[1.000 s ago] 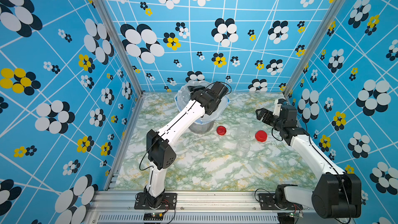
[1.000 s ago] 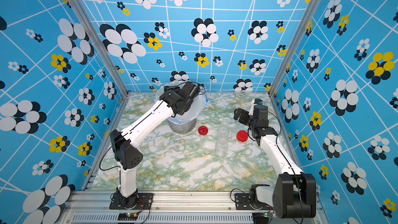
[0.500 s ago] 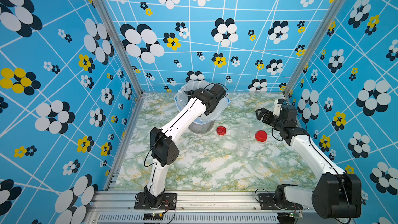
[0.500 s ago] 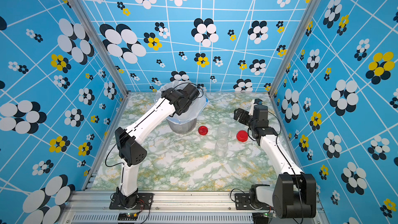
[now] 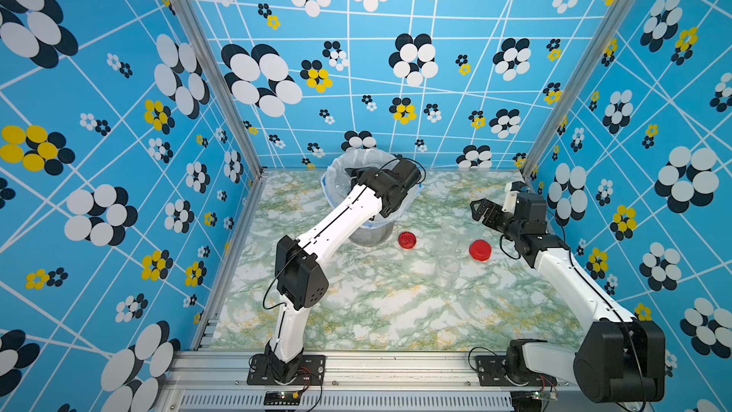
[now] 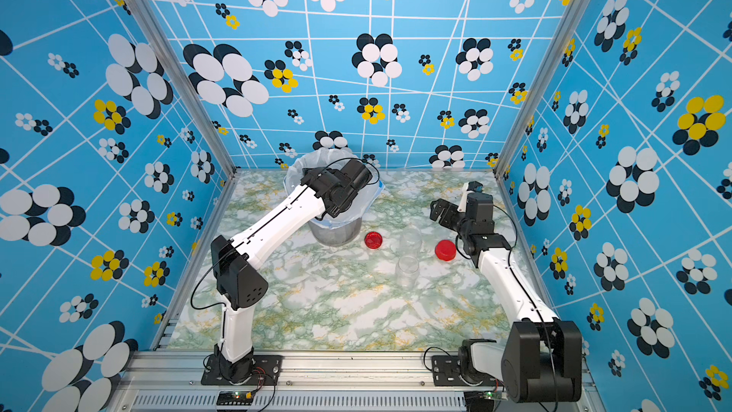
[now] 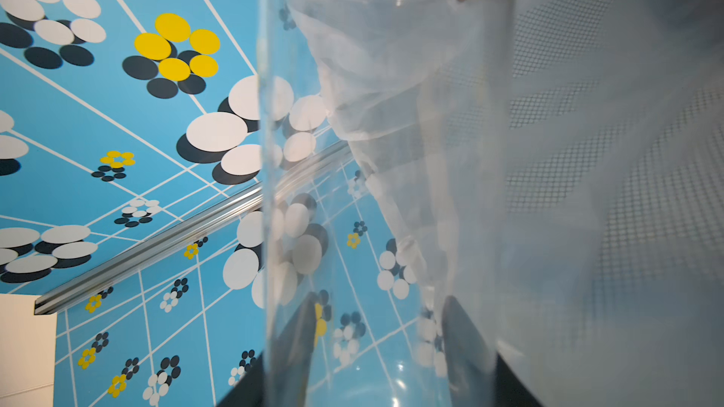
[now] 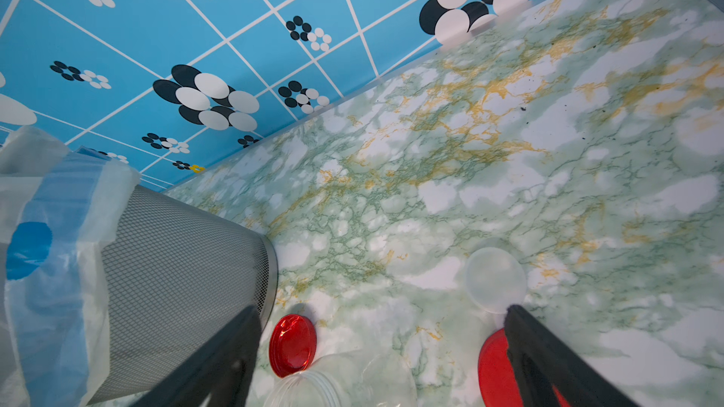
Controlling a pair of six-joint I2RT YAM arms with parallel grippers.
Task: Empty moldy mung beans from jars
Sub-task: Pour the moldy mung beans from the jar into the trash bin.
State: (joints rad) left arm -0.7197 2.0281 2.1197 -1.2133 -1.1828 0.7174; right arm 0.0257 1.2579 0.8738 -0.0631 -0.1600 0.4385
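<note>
My left gripper [image 7: 380,326] pinches a clear jar [image 7: 384,150] over the lined mesh bin [image 8: 176,248]; my right gripper [image 8: 382,311] gapes above a red lid [image 8: 293,340].

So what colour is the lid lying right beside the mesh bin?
The lid is shiny red, seen best in the right wrist view.

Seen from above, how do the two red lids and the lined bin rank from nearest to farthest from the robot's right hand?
From the right hand, in a top view:
1. Red lid by the right arm, on the table just in front of the hand.
2. Red lid beside the bin, mid-table.
3. Bin, farther across, towards the back.
</note>
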